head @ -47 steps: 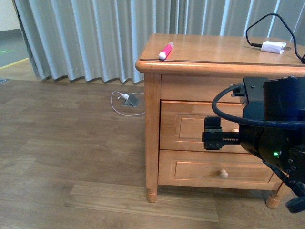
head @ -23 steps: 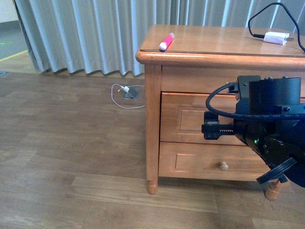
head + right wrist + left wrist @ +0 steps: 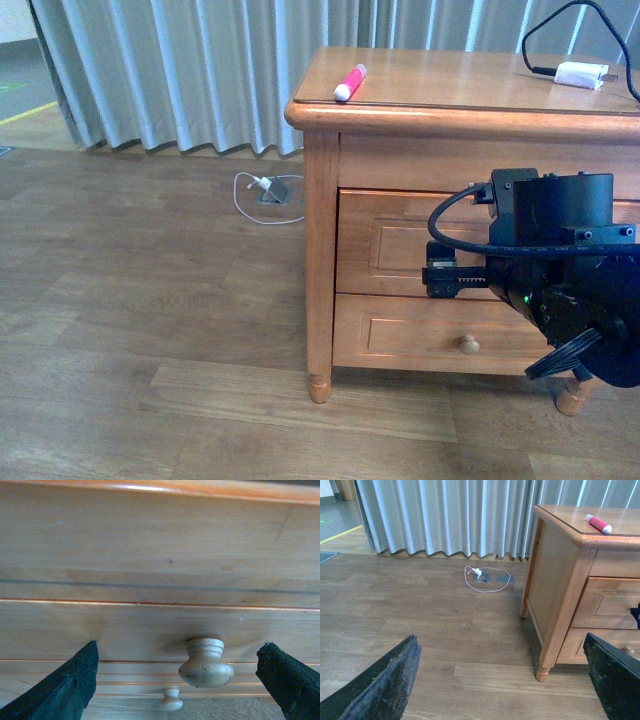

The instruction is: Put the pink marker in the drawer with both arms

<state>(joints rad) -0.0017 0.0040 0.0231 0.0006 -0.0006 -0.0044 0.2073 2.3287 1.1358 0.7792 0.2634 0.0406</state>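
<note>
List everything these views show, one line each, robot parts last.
Short bright-pink marker with white end: one, pink, on the dresser top near its left edge in the front view.
Honey-brown wooden dresser: one, on the floor by the curtain.
Upper drawer with recessed panel: one, honey-brown, shut.
Round pale wooden knob: one, on the upper drawer.
Lower drawer: one, honey-brown, shut, with its own pale knob.
White charger plug with black cable: one, at the dresser top's right end.
Pleated grey curtain: one, behind.
White floor cable: one, looped.
Brown plank floor: one.
Black right arm: one.
Right pincer: open, either side of the knob.
Left pincer: open, empty.
</note>
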